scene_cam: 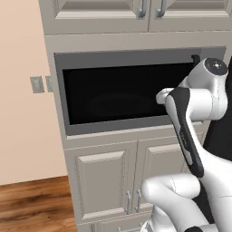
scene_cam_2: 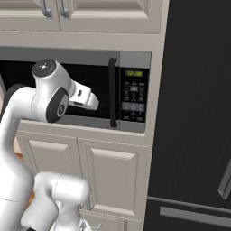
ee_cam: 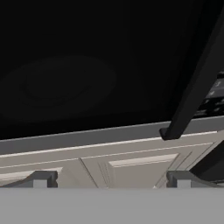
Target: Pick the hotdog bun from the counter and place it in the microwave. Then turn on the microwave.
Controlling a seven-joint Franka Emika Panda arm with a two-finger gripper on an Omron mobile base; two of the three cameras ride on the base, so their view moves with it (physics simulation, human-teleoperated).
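Note:
The microwave (scene_cam: 122,93) is built into pale cabinetry, and its black glass door is closed. Its black bar handle (scene_cam_2: 112,92) stands upright beside the dark keypad (scene_cam_2: 134,101) with a green display (scene_cam_2: 134,73). My gripper (ee_cam: 111,180) hovers close in front of the door's lower edge, open, with its fingertips (ee_cam: 41,179) far apart and nothing between them. In the hand view the handle (ee_cam: 192,87) runs slantwise at the right, and a faint turntable (ee_cam: 57,85) shows through the glass. The hotdog bun and the counter are out of view.
Pale cabinet doors (scene_cam: 106,181) sit below the microwave and upper cabinets (scene_cam_2: 90,13) above it. A tall black fridge (scene_cam_2: 194,113) stands just right of the keypad. A beige wall with a switch plate (scene_cam: 36,84) and wooden floor (scene_cam: 31,204) lie to the left.

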